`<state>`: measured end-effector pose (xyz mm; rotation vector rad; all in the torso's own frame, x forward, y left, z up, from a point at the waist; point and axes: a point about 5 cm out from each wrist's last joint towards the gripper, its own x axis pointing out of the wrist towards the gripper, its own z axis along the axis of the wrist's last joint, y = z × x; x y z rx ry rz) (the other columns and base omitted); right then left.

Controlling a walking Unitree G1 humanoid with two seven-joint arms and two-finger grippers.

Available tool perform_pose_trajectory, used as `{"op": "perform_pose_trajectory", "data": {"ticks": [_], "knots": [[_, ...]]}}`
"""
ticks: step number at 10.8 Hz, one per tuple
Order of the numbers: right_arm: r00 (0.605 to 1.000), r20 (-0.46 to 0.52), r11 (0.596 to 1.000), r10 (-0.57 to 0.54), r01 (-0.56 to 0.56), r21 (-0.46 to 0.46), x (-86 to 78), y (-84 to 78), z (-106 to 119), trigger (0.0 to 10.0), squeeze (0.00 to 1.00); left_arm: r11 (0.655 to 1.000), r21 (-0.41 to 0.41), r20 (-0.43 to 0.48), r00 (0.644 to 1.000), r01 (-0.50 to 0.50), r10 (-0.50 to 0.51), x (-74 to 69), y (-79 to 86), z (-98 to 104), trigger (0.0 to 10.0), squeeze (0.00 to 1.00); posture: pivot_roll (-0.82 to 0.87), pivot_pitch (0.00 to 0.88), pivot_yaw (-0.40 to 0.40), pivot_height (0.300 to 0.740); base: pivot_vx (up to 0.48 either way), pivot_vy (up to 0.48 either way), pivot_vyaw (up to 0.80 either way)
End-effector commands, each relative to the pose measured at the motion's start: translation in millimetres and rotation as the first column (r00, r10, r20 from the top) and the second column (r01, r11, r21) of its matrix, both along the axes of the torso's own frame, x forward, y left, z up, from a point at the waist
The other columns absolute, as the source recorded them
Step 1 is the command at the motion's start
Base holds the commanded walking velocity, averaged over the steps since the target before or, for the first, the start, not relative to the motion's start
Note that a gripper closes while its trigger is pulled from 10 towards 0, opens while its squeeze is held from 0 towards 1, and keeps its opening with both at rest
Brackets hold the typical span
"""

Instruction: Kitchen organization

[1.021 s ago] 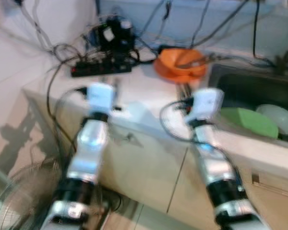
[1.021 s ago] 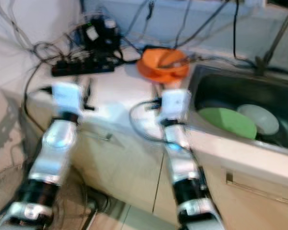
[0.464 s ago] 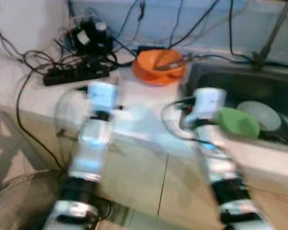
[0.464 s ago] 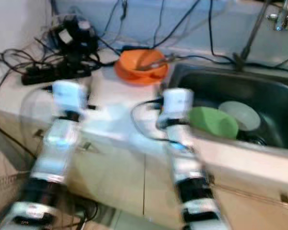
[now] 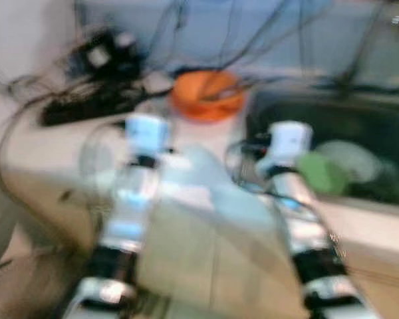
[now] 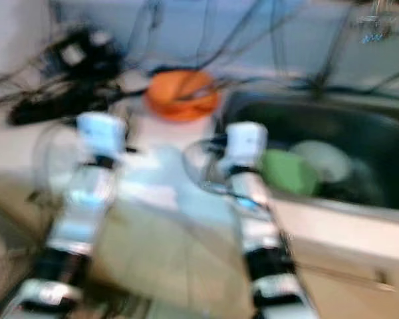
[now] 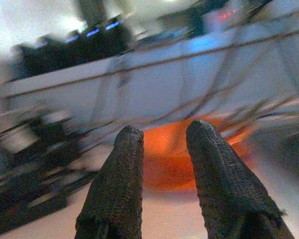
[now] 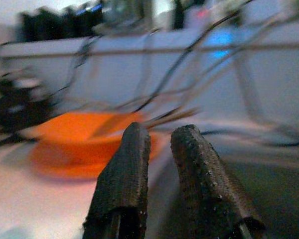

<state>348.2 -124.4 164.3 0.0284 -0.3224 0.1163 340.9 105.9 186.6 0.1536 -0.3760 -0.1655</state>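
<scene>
An orange bowl (image 5: 206, 96) with utensils leaning in it stands on the pale counter (image 5: 186, 166), just left of a dark sink (image 5: 366, 119). In the sink lie a green bowl (image 5: 322, 173) and a white plate (image 5: 352, 159). Both silver arms reach forward over the counter's front edge. My left gripper (image 7: 164, 129) points at the orange bowl (image 7: 169, 159) from a short way off, fingers close together and empty. My right gripper (image 8: 162, 128) is held the same way, with the bowl (image 8: 74, 142) ahead and to one side. Everything is motion-blurred.
A black power strip (image 5: 86, 106) and a tangle of black cables and devices (image 5: 103, 56) crowd the counter's back left. More cables hang down the pale wall (image 5: 266, 33) behind the bowl and sink. Cabinet fronts (image 5: 206, 266) lie below the counter.
The whole picture has shifted and grown more blurred, so the camera has moved, bringing the sink more into view. Both arms keep the same forward pose.
</scene>
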Motion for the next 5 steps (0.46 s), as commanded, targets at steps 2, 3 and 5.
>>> {"op": "perform_pose_trajectory", "data": {"ticks": [2, 3, 5], "knots": [[0.999, 0.015, 0.999, 0.033, -0.033, 0.012, -0.1, 12.8, 4.5, 10.0, 0.00, 1.000, 0.002, 0.012, 1.000, -0.024, 0.024, 1.7, 12.0, 4.9, 10.0, 0.00, 0.14, 0.012, 0.024, 0.740, 0.283, 0.000, 0.00], [0.999, 0.015, 0.999, 0.030, -0.030, 0.011, 0.1, 12.1, 4.4, 10.0, 0.00, 1.000, 0.003, 0.012, 1.000, -0.019, 0.019, 1.8, 11.5, 5.4, 10.0, 0.00, 0.14, 0.013, 0.024, 0.740, 0.285, 0.000, 0.00], [1.000, 0.012, 1.000, 0.025, -0.025, 0.009, 0.3, 11.6, 3.8, 10.0, 0.00, 1.000, 0.005, 0.010, 1.000, -0.007, 0.007, 1.7, 10.0, 6.0, 10.0, 0.00, 0.14, 0.014, 0.025, 0.740, 0.281, 0.000, 0.00]]}}
